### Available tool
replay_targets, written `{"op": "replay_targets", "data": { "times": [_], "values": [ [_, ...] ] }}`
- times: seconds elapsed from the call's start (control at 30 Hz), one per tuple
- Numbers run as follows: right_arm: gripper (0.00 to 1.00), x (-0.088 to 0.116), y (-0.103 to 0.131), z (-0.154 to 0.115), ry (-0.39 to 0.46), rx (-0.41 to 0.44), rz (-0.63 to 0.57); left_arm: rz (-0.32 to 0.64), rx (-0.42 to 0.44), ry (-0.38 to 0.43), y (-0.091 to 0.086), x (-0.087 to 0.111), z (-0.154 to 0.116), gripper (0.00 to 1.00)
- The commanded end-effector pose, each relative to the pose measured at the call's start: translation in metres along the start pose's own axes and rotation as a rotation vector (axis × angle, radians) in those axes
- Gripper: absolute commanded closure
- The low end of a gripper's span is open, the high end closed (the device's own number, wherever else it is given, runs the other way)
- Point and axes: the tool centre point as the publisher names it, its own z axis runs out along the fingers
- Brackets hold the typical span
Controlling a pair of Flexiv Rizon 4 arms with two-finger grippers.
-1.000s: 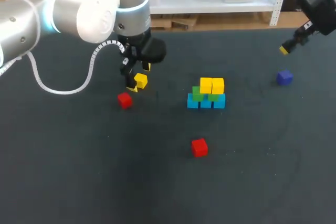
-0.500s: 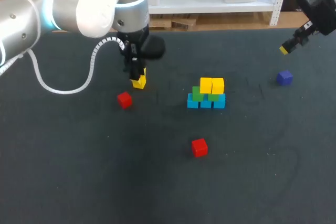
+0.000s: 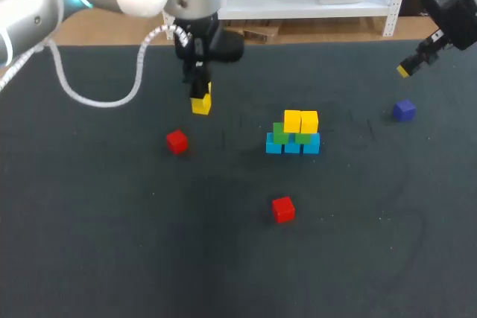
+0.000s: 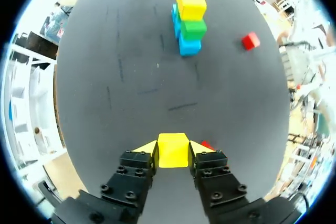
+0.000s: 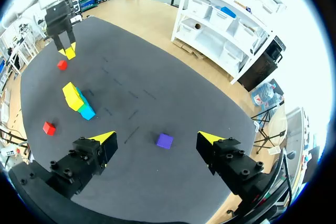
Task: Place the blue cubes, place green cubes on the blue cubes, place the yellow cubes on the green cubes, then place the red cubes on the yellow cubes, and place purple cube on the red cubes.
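My left gripper is shut on a yellow cube and holds it above the table, left of the stack. In the left wrist view that yellow cube sits clamped between both yellow fingertips. The stack has blue cubes at the bottom, green cubes on them and two yellow cubes on top. One red cube lies below the left gripper, another red cube lies nearer the front. The purple cube lies at the right, under my open right gripper, which hangs high with nothing in it.
The dark mat covers the whole table. In the right wrist view the purple cube lies far below between the fingers, with the stack and my left gripper beyond it.
My left gripper shut on the yellow cube and lifted it off the mat, rising toward the back. The right arm stayed still.
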Motion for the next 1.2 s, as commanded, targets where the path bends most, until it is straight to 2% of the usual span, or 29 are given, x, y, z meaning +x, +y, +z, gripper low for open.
{"op": "replay_targets", "data": {
  "times": [0.03,0.1,0.27,0.47,0.63,0.77,0.93,1.2],
  "values": [
    [0.00,0.000,-0.001,0.001,-0.001,-0.001,0.000,-0.066,0.043,0.022,0.000,-0.014,-0.029,1.00],
    [0.00,0.000,-0.001,0.001,-0.001,-0.001,0.000,-0.099,0.067,0.027,-0.003,-0.021,-0.036,1.00],
    [0.00,0.000,-0.001,0.001,-0.001,-0.001,0.000,-0.167,0.049,0.026,-0.011,-0.038,-0.051,1.00],
    [0.00,0.000,-0.001,0.001,-0.001,-0.001,0.000,-0.188,-0.026,-0.005,-0.028,-0.056,-0.062,1.00],
    [0.00,0.000,-0.001,0.001,-0.001,-0.001,0.000,-0.182,-0.080,-0.035,-0.049,-0.066,-0.067,1.00],
    [0.00,0.000,-0.001,0.001,-0.001,-0.001,0.000,-0.174,-0.129,-0.031,-0.067,-0.074,-0.060,1.00],
    [0.00,0.000,-0.001,0.001,-0.001,-0.001,0.000,-0.211,-0.134,-0.036,-0.072,-0.083,-0.042,1.00],
    [0.00,0.000,-0.001,0.001,-0.001,-0.001,0.000,-0.192,-0.164,-0.017,-0.079,-0.099,-0.035,1.00]
  ]
}}
